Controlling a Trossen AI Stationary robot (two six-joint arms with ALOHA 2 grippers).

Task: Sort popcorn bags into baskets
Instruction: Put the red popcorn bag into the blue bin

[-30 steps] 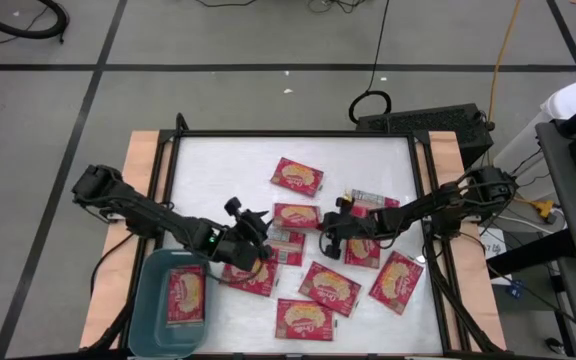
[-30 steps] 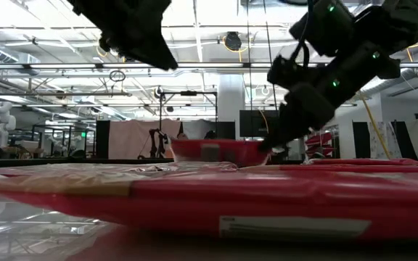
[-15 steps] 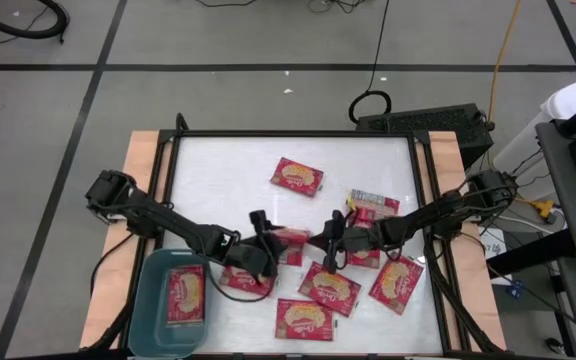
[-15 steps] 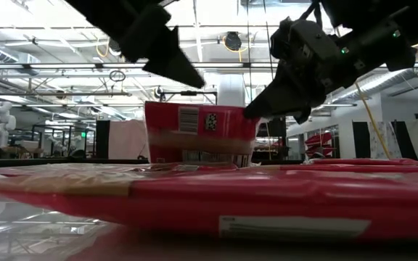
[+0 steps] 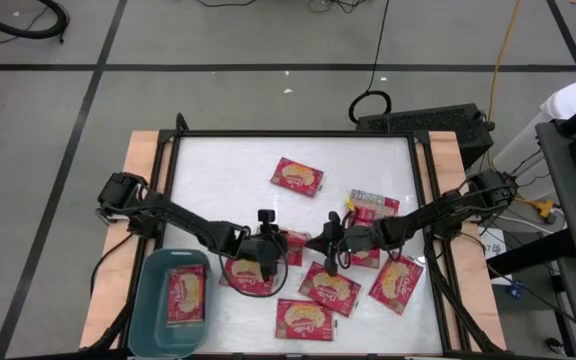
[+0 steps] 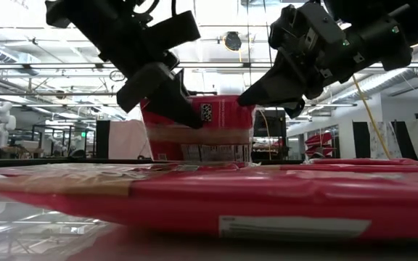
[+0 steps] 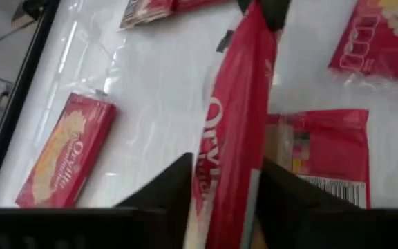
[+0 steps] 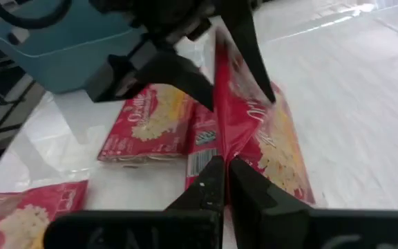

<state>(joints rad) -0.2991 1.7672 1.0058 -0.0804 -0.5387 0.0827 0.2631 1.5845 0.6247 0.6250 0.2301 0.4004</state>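
One red popcorn bag stands on edge mid-table between both grippers; in the low view the bag is upright, barcode side facing near. My right gripper is shut on its right end. My left gripper is open, and its fingers stand close on either side of the bag's left end; I cannot tell if they touch. The teal basket at the near left holds one bag. Several more bags lie flat, such as one farther off. My right gripper pinches the bag's upper right corner between its two fingers, coming level and slightly downward from the table's right. The bag stands upright on its long edge, running away from the fingers; nearer bags hide its lower edge.
Flat bags lie at the near right, near middle and near edge, with another under my left arm. A bag showing its grey back lies right of centre. The far left of the table is bare.
My right gripper has raised the bag's right end and carried it toward the table's left, tipping it from flat to standing on edge. My left gripper has moved right, away from the basket, until its fingers stand either side of the bag's left end.
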